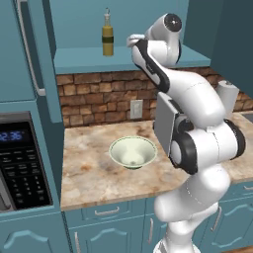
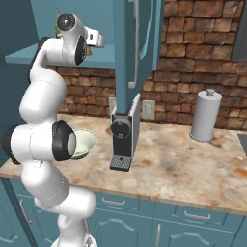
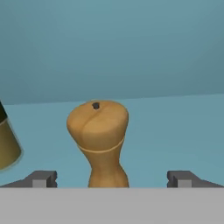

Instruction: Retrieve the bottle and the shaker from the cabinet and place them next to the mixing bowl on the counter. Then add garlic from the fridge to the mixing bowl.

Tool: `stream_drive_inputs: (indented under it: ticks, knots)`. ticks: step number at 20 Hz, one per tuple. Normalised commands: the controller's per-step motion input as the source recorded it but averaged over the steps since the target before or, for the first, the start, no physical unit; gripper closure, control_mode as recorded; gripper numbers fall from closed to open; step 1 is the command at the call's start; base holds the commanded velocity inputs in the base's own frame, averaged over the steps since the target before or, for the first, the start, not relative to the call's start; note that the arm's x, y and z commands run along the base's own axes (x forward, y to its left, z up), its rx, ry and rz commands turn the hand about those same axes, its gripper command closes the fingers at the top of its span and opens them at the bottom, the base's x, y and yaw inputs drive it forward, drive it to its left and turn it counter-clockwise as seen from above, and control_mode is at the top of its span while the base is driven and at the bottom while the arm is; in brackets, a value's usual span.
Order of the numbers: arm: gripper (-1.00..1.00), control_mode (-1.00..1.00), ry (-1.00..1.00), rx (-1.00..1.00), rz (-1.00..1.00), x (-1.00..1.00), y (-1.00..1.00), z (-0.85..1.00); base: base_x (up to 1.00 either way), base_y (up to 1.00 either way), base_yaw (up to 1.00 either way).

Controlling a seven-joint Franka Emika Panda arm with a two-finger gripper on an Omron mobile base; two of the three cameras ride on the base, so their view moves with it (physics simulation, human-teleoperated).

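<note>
— Where does the shaker [image 3: 98, 142] sit relative to the gripper [image 3: 111, 178]?
— Straight ahead on the cabinet [image 3: 131, 57] shelf, upright, centred between the two fingertips – the jaws stand wide apart, holding nothing. The bottle [image 3: 6, 142] stands off to one side of them, so a forward reach should bracket the shaker alone
</note>
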Motion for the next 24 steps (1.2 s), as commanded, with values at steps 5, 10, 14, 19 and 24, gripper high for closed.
stream_drive_inputs:
  ticks: [5, 10, 14, 19, 24]
  knots:
    - [-1.0, -1.0, 0.0, 0.0, 0.0, 0.2, 0.0, 0.01, 0.0, 0.0, 0.0]
    - [-1.0, -1.0, 0.0, 0.0, 0.0, 0.17, 0.0, 0.0, 0.0, 0.0, 0.0]
    - [-1.0, -1.0, 0.0, 0.0, 0.0, 0.19, 0.0, 0.0, 0.0, 0.0, 0.0]
    - [1.0, -1.0, 0.01, 0.0, 0.0, 0.07, 0.01, 0.0, 0.0, 0.0, 0.0]
    - [1.0, -1.0, 0.0, 0.0, 0.0, 0.0, 0.0, 0.0, 0.0, 0.0, 0.0]
